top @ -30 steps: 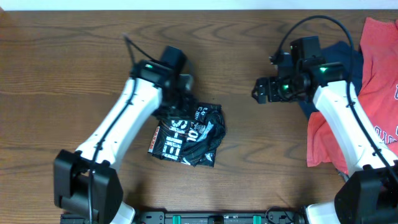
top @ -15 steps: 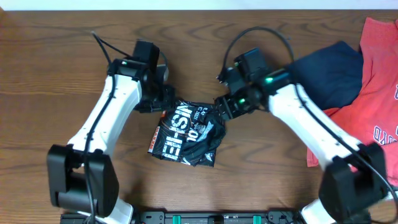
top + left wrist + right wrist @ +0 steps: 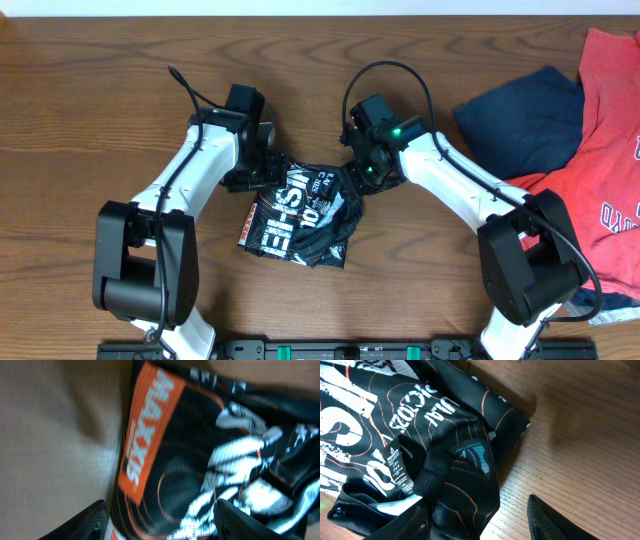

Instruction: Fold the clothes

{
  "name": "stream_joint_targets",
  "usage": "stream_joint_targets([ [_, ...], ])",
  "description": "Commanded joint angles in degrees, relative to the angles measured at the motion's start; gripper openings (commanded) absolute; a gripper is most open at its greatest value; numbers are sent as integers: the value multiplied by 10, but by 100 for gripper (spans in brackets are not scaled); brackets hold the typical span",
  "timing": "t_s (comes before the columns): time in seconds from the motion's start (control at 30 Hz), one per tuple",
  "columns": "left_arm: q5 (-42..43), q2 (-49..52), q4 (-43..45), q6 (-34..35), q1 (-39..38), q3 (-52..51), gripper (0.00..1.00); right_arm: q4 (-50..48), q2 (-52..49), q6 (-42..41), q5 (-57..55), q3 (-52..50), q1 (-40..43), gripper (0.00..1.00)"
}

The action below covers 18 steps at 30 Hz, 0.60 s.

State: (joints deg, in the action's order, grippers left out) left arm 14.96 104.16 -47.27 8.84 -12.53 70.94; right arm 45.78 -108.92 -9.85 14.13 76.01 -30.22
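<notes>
The jersey [image 3: 298, 215] lies crumpled in a rough square on the bench [image 3: 100, 80], between the 2 arms. It looks thin, light and limp, probably slick, so it should sag and slide rather than hold a crease. A pinch at an outer hem or corner, not the bunched middle, seems best. The left claw [image 3: 160, 506] is spread wide over the orange-lettered edge. The right claw [image 3: 476, 506] is somewhat narrower above a rumpled corner. Neither grips cloth.
</notes>
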Motion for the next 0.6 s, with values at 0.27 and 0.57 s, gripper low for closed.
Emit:
stream_joint_targets([
  [0.27, -27, 5, 65, -76, -28, -40, 66, -3, 0, -9, -6, 0, -10, 60],
  [0.57, -124, 4, 86, -76, -61, -40, 55, 0, 0, -8, -7, 0, -10, 60],
])
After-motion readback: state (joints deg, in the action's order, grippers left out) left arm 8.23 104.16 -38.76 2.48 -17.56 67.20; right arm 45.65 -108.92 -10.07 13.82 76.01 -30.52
